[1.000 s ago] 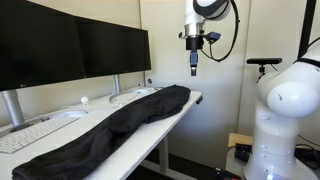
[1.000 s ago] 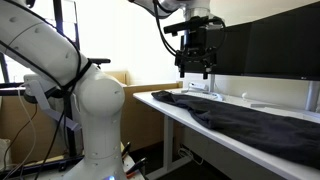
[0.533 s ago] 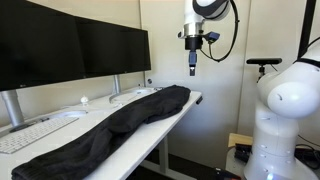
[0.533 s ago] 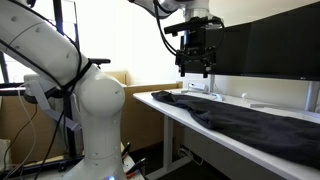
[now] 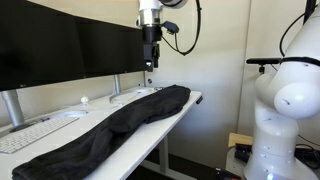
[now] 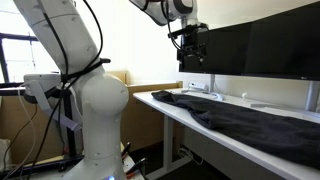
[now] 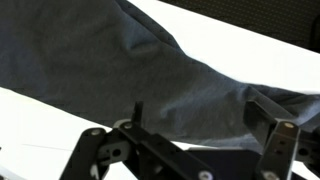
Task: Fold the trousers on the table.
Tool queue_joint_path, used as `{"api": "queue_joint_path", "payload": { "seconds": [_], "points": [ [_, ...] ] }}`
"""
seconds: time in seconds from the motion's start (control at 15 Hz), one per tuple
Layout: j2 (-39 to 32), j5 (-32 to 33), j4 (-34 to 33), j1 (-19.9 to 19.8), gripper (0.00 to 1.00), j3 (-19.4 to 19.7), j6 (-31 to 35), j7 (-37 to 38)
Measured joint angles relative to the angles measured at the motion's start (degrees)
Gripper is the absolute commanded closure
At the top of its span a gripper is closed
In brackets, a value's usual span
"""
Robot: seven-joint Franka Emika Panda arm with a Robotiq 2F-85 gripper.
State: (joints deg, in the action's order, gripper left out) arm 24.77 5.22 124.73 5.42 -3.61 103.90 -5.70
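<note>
Dark grey trousers (image 5: 120, 120) lie stretched out lengthwise along the white table (image 5: 192, 98); they also show in the other exterior view (image 6: 240, 118). My gripper (image 5: 149, 62) hangs above the far end of the trousers, close to the monitors, well clear of the cloth; it also shows in an exterior view (image 6: 196, 63). In the wrist view the trousers (image 7: 130, 70) cross the picture below the open, empty jaws (image 7: 185, 135).
Two black monitors (image 5: 60, 45) stand along the table's back. A white keyboard (image 5: 30, 135) and a small white object (image 5: 84, 100) lie beside the trousers. The robot's white base (image 5: 280, 110) stands off the table's long front side, with a cardboard box (image 5: 238, 141) on the floor.
The arm has moved a short way towards the monitors and risen slightly. The trousers have not moved.
</note>
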Motion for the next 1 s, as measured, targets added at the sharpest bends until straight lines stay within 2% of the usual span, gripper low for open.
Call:
{"api": "queue_joint_path", "payload": {
  "seconds": [0.33,0.67,0.8,1.0],
  "points": [
    [-16.7,1.1,-17.3,0.7,0.0,-7.3,-1.2,9.6],
    [-32.4,5.6,-34.4,4.1,0.0,-9.1,-3.3,16.7],
    [-35.5,6.0,-37.8,4.7,0.0,-9.1,-3.9,17.4],
    [-36.0,6.1,-38.9,4.7,0.0,-9.0,-4.6,17.4]
  ]
}}
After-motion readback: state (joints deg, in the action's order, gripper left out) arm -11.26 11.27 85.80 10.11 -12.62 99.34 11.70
